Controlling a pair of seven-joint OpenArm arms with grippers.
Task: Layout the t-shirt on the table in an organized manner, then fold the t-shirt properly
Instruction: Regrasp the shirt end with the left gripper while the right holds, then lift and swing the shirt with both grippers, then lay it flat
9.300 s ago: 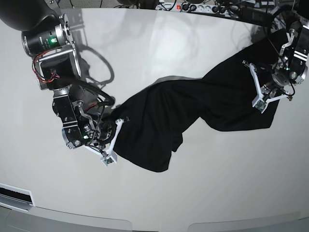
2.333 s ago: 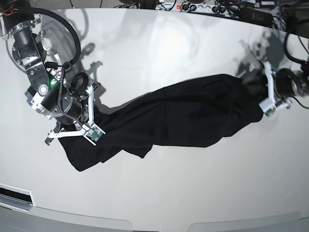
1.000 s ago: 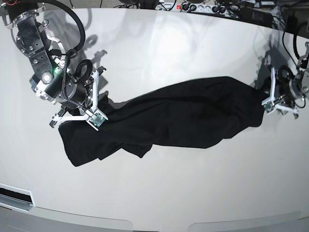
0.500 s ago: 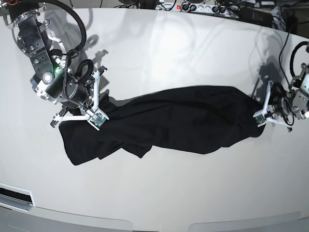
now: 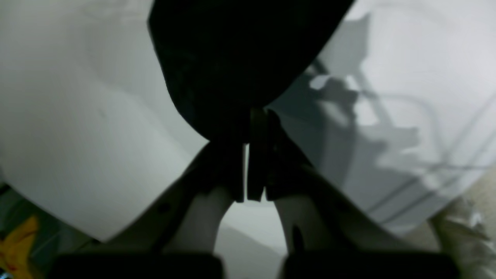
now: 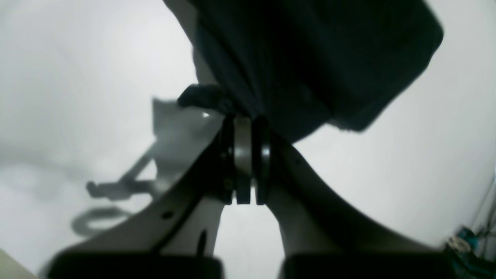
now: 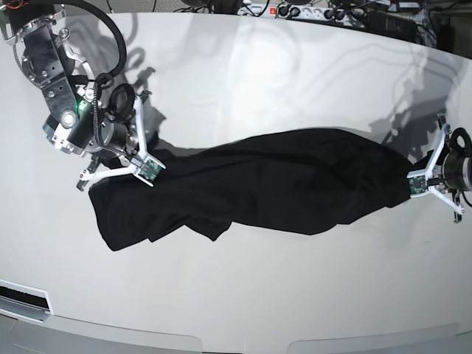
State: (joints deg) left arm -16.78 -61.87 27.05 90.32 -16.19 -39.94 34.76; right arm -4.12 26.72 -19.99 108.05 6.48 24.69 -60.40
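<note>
The t-shirt (image 7: 258, 181) lay stretched in a long band across the table (image 7: 295, 81), its long axis running side to side in the base view. The left gripper (image 7: 414, 177) pinched one end and the right gripper (image 7: 122, 158) the other, jaws clamped on cloth. Cables (image 7: 324, 11) lined the glossy tabletop's far edge.

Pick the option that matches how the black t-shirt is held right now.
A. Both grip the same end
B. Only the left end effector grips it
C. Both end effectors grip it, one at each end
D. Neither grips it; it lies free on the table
C: in the base view the t-shirt stretches between the right end effector and the left end effector, and each wrist view shows jaws closed on black fabric.
</note>
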